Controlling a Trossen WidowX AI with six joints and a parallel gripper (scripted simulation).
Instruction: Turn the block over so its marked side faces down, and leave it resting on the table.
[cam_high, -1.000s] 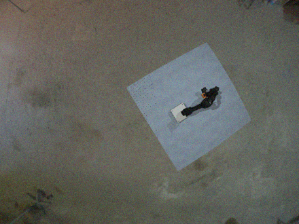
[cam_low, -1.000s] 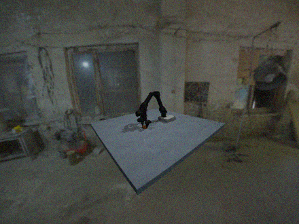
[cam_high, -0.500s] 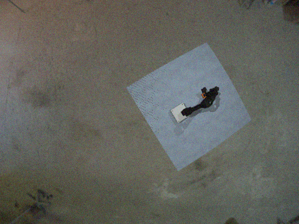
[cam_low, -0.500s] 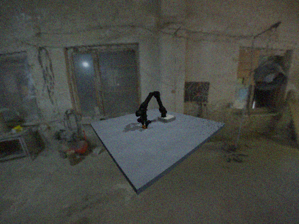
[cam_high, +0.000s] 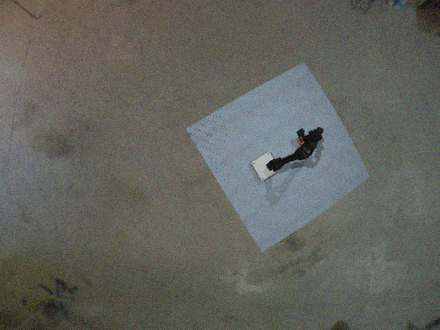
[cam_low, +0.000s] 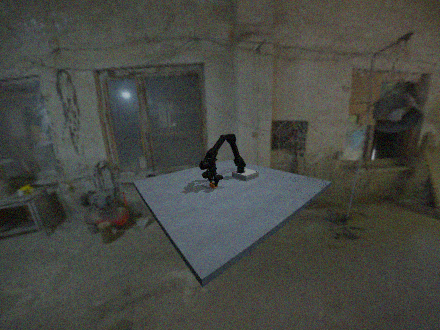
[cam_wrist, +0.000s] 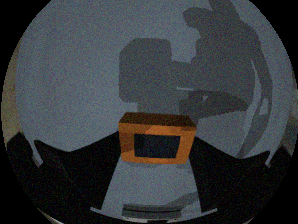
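An orange block sits between the fingers of my gripper, which is shut on it from two opposite sides. In the wrist view the block's marked side, a dark rectangle with an orange border, faces the camera. In the top view the dark mark also shows from above, so that side faces roughly upward. The block is at or just over the table; whether its underside touches is hard to tell. The fingers hide its two gripped sides.
The black arm stands on a white base plate, to the left of the block in the top view and to the right of it in the exterior view. The arm's shadow lies across the table beside the block.
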